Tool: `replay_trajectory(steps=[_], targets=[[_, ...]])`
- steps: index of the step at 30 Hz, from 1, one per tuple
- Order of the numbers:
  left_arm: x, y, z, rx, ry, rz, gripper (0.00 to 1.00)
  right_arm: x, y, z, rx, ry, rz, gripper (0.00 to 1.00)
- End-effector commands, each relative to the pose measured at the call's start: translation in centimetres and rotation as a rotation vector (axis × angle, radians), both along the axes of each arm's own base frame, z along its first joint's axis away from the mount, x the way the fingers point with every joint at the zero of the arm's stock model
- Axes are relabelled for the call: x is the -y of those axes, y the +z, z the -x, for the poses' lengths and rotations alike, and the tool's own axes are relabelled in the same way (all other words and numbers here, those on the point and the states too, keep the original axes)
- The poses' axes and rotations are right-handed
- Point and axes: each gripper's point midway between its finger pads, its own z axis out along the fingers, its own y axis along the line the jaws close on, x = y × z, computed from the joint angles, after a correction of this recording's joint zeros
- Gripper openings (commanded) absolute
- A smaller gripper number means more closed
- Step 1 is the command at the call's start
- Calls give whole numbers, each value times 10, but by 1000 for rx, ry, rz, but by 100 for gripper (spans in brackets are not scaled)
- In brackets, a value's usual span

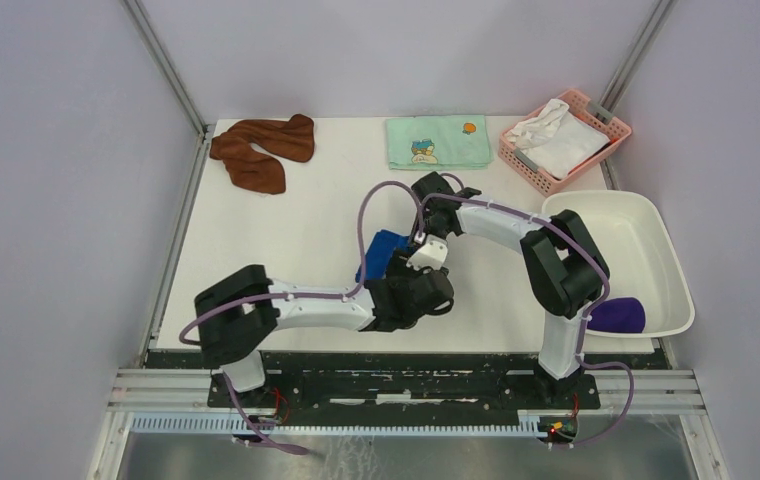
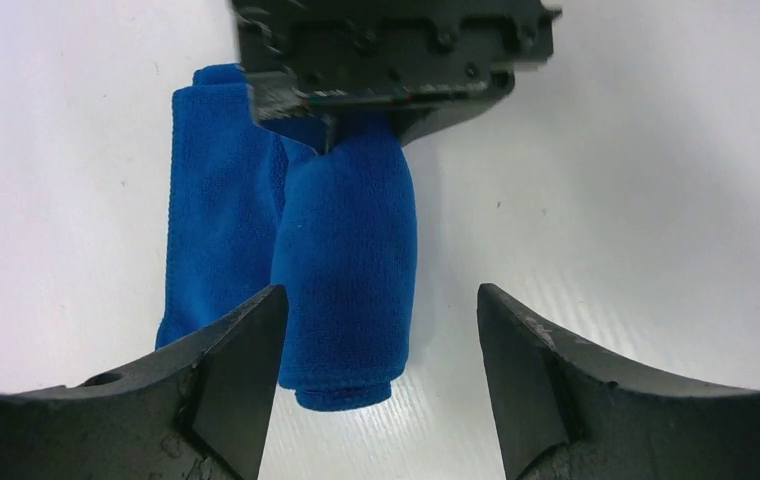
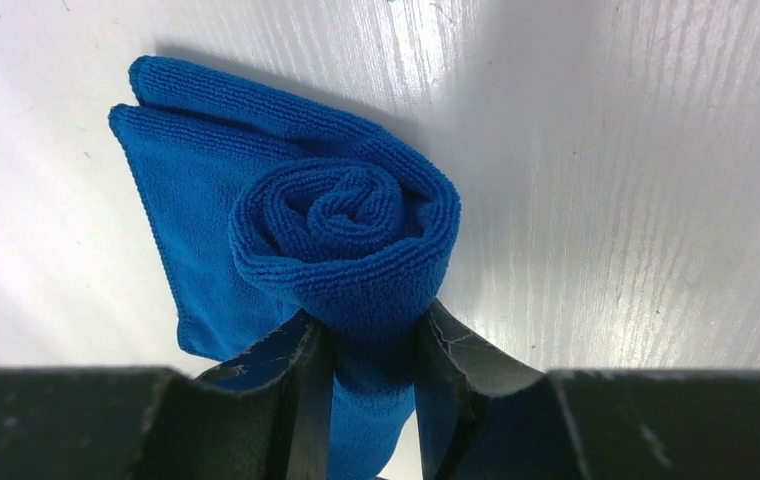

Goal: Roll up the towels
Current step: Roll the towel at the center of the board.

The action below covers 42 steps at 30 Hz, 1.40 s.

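Blue towel (image 3: 341,230), rolled, pinched in right gripper (image 3: 371,350) — left gripper (image 2: 378,305) gapes wide at its end.

Rolled towel (image 1: 380,250) lies at table (image 1: 296,220) centre, crumpled towel (image 1: 256,150) far left, tub (image 1: 621,250) right.

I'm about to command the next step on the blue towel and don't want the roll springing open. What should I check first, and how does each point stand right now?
1. Right end effector clamped on the blue towel at its rolled end: ok.
2. Left end effector open, one finger on either side of the roll: ok.
3. Spiral tight and even at the gripped end: ok.
4. Whole towel wound in: not ok, a flat tail lies beside the roll.
5. Tail smooth where it passes under the roll: cannot tell.
6. Brown towel rolled: not ok, it lies bunched at far left.
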Motion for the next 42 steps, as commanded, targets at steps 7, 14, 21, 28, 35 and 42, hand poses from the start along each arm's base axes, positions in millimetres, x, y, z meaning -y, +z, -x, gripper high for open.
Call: replay_trajectory(steps=[7,14,21,28,35,42], targets=[[5,-21,-19,141,19,-216,73,11,-13,15,-74,-13,62,38],[-9,-52,-22,79,43,-285,56,0,-13,15,-60,2,-5,39],[-18,-52,-30,-90,6,-106,24,-13,9,3,34,27,-162,48],[-23,-45,-29,-341,-46,271,3,-3,44,-18,180,9,-323,65],[-35,-43,-31,-543,-25,609,3,-10,44,-22,220,27,-446,73],[-45,-50,-34,-682,9,838,3,-29,26,-26,209,42,-559,74]])
